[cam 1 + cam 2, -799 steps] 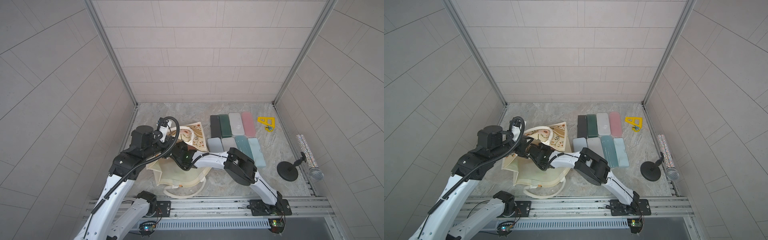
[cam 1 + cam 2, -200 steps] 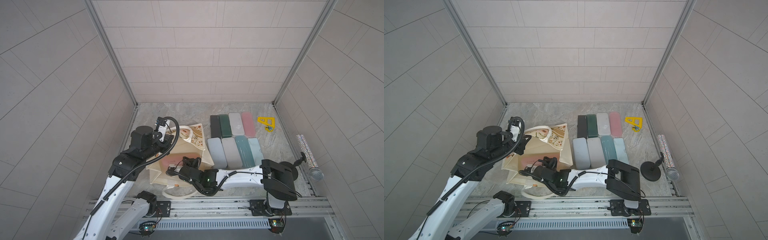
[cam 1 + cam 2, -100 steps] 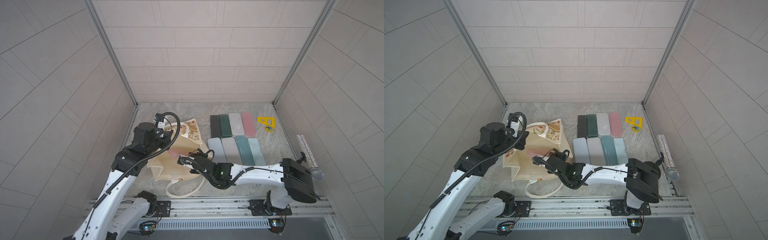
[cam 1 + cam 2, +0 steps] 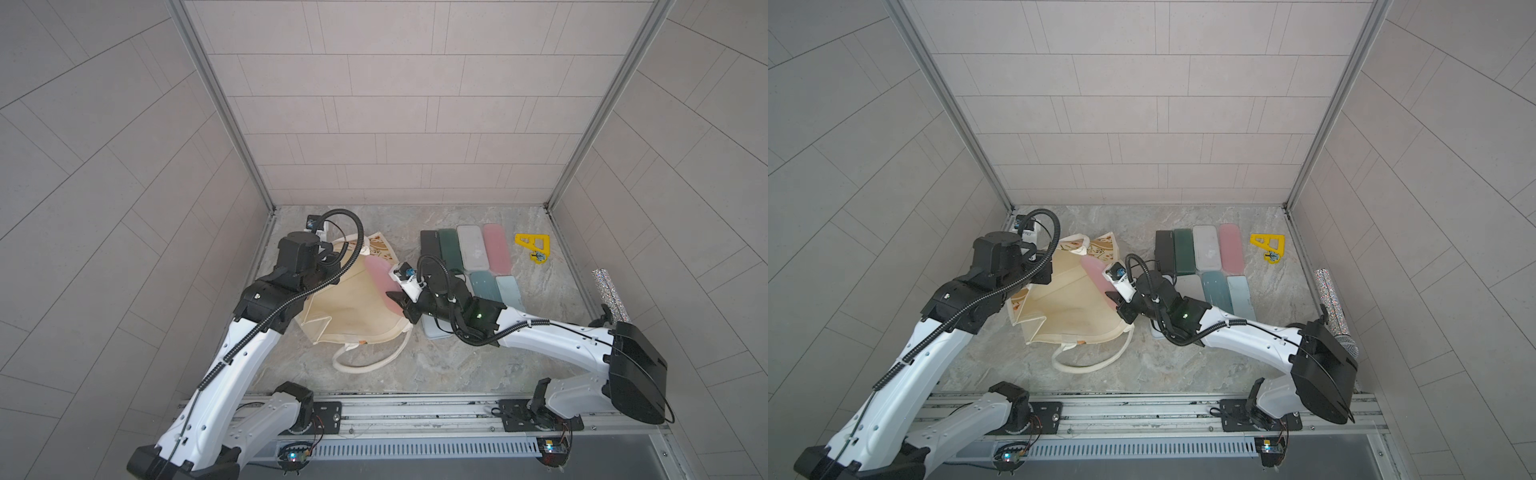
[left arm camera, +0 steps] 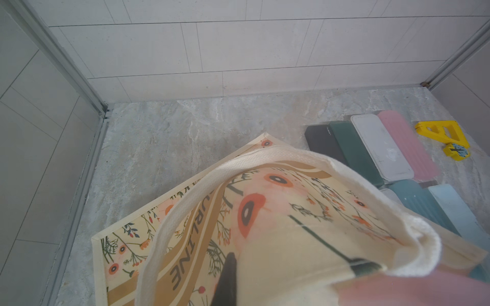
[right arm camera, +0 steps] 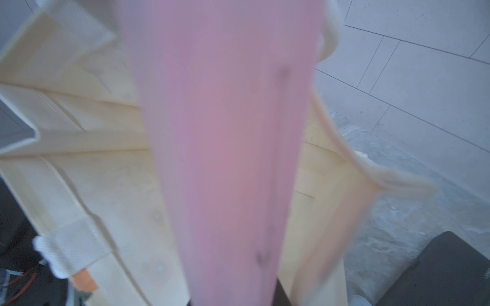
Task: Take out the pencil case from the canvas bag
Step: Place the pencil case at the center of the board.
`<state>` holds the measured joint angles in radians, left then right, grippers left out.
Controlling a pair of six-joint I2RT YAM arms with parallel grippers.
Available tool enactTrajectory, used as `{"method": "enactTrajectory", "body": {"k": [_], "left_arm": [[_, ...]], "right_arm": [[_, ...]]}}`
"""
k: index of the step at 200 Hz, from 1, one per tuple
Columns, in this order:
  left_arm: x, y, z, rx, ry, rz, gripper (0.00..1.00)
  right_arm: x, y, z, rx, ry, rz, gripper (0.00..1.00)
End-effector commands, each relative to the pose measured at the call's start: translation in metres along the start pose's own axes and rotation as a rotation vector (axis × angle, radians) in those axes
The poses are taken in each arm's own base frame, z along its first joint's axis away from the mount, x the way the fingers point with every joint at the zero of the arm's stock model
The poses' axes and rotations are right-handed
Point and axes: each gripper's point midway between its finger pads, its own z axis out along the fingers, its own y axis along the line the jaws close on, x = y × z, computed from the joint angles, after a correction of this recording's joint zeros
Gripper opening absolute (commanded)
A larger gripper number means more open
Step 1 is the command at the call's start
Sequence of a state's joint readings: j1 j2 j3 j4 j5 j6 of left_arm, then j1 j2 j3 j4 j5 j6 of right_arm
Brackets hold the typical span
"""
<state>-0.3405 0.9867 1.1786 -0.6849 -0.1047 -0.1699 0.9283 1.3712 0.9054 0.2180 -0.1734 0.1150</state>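
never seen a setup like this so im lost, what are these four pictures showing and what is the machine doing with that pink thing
It is a robot: two white arms fixed to a rail, each ending in a gripper. Two pictures look down from two cameras overhead. The other two come from a small camera on each wrist, so they look very close and partly blurred.

On the marble table lie a canvas bag, a block of pencil cases in several colours and a yellow plastic piece.

The left gripper is shut on the bag's upper edge. The right gripper is shut on a pink pencil case, held over the bag's opening.
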Motion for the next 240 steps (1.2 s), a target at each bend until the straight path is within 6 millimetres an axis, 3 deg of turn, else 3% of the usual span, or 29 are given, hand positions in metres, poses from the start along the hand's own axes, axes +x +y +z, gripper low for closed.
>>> {"method": "enactTrajectory", "body": {"k": [1,28,58,113,140,190,240], "left_arm": [[-0.004,0.027,-0.006,-0.150,-0.011,-0.032,0.00],[-0.004,0.043,-0.012,-0.235,-0.027,-0.041,0.00],[-0.001,0.045,-0.011,-0.248,-0.022,-0.038,0.00],[0.001,0.058,-0.021,-0.307,-0.075,-0.068,0.00],[0.001,0.063,-0.027,-0.322,-0.104,-0.083,0.00],[0.004,0.072,-0.033,-0.370,-0.134,-0.089,0.00],[0.010,0.072,-0.028,-0.366,-0.123,-0.067,0.00]], "right_arm": [[-0.015,0.013,-0.015,-0.126,-0.056,0.152,0.20],[-0.038,-0.003,-0.034,-0.134,-0.153,0.247,0.20],[-0.058,-0.034,-0.055,-0.078,-0.244,0.350,0.20],[-0.026,-0.108,-0.054,0.317,-0.026,0.364,0.17],[-0.016,-0.127,-0.035,0.372,0.099,0.385,0.18],[0.022,-0.166,0.022,0.455,0.347,0.447,0.21],[0.040,-0.199,0.079,0.471,0.406,0.508,0.21]]}}
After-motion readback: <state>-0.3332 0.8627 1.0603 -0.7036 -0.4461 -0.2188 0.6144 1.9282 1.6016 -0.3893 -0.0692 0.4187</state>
